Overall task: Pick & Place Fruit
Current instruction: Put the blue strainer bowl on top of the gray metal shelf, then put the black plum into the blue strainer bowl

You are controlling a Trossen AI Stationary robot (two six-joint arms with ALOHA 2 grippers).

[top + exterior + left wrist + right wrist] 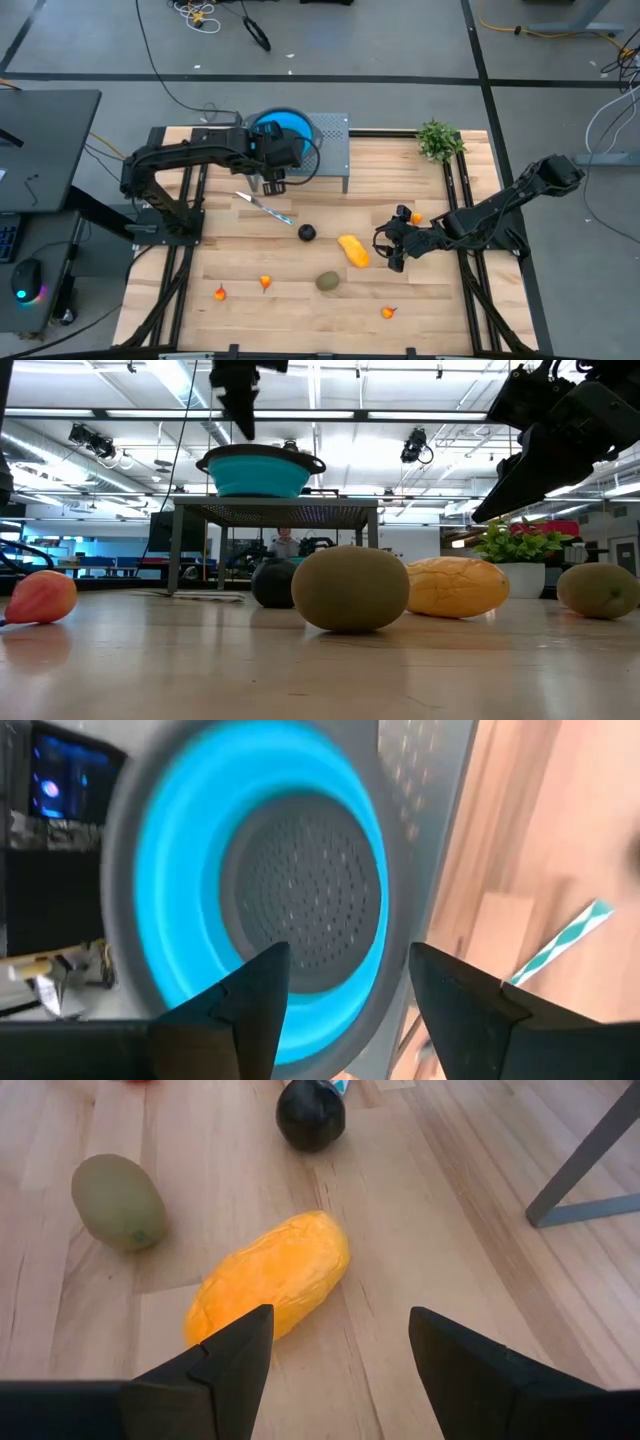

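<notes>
Yellow fruit point(351, 250) mid-table, toward right edge, untouched. Right gripper point(386, 249) just beside it, fingers apart, empty: at rest; left arm is the one moving. Left gripper point(271, 186) spread, empty, above blue colander point(284, 127).

Both arms are matte black, built of chunky jointed segments, the left arm point(190, 155) at the high view's left and the right arm point(500, 205) at its right. Each ends in a black hand, left hand point(272, 185) and right hand point(390, 245). In the wrist views each hand's two fingers point(235, 1365) are flat, dark, angular wedges with bevelled edges.
</notes>
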